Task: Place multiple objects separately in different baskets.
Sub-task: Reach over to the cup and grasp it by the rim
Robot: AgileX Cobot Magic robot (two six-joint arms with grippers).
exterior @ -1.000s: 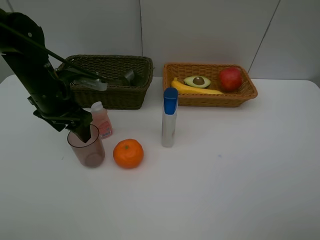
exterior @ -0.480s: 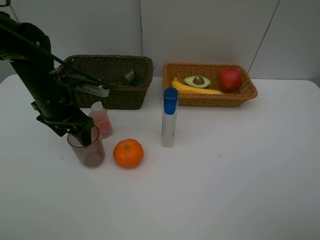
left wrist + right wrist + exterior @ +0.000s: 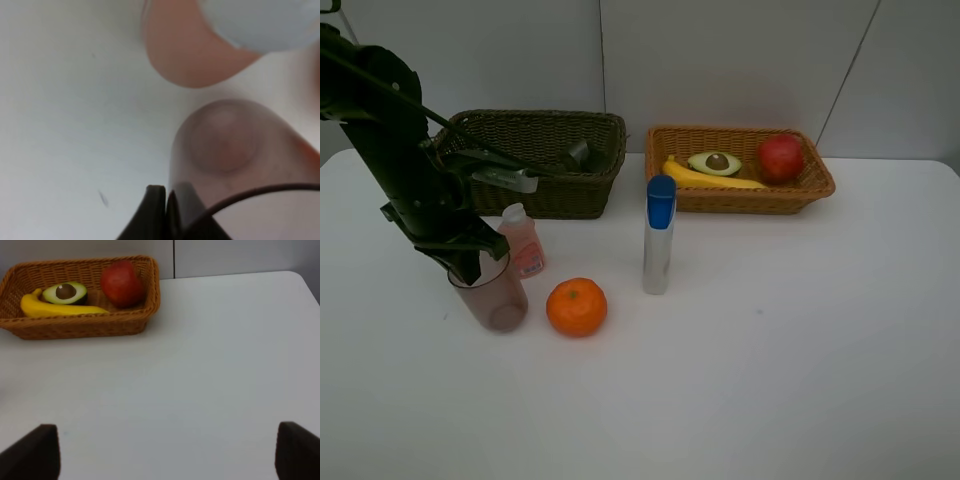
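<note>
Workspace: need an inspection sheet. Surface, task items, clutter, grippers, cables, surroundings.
Surface: white table, no spills seen.
Job's things: cup, pink bottle, orange and tube on the table; banana, avocado half and apple in the tan basket; pump bottle in the dark basket.
Clutter: nothing seen.
Grippers: left gripper shut on the cup's wall; right gripper open above bare table.
Cables: dark cable beside the left gripper.
Surroundings: grey wall panels behind.

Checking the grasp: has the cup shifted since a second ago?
Yes. The cup has slid slightly left, away from the orange.
</note>
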